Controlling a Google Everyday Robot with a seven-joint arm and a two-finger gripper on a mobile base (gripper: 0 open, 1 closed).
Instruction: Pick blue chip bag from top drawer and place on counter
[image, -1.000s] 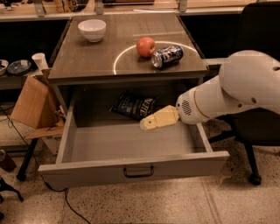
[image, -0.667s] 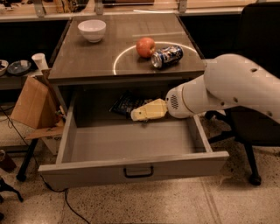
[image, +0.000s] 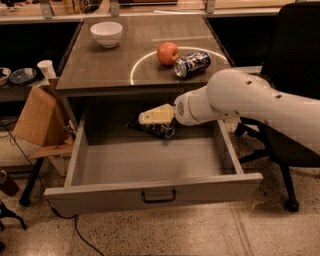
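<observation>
The blue chip bag (image: 152, 128) lies crumpled at the back of the open top drawer (image: 150, 190), just under the counter's front edge. My gripper (image: 148, 117), cream-coloured on a thick white arm that reaches in from the right, sits right on top of the bag and hides its upper part. The bag still rests on the drawer floor. The counter (image: 100, 67) above carries a thin white circle (image: 135, 75).
On the counter stand a red apple (image: 168, 53), a blue-and-silver soda can (image: 193, 64) lying on its side, and a white bowl (image: 106, 33). A cardboard box (image: 37, 120) leans at the drawer's left. A black chair (image: 295, 65) stands to the right.
My gripper has moved left and toward the back of the drawer, from beside the bag to right on top of it. The bag has not moved.
</observation>
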